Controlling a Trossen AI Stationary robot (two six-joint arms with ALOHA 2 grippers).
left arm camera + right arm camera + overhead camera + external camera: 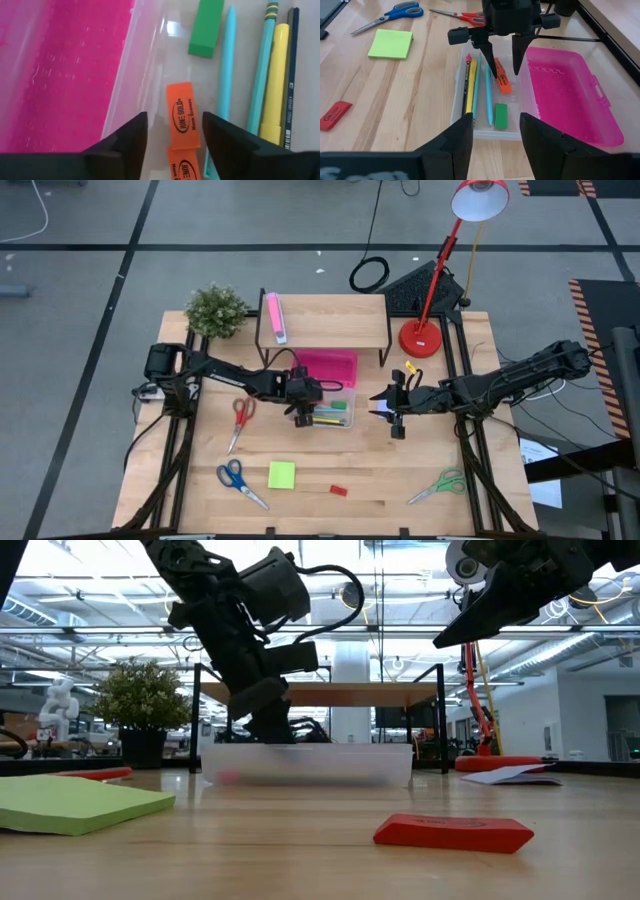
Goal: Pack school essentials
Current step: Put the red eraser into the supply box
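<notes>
Spread wide, jaws of left gripper [502, 50] straddling an orange eraser [502, 76], tips down inside clear pencil case [461, 107]. Beside eraser in case: green eraser [500, 115], teal pens, yellow pencil [470, 89]. Pink lid [570, 97] lying open at 12 o'clock of case. Right gripper [393, 408] raised at 3 o'clock, fingers apart, empty. On wooden table [380, 480]: lime note pad [281, 474], red eraser [338, 490], blue scissors [238, 480], red scissors [240, 418], green scissors [440, 485]. Farther: plant [215, 310], red lamp [440, 270].
</notes>
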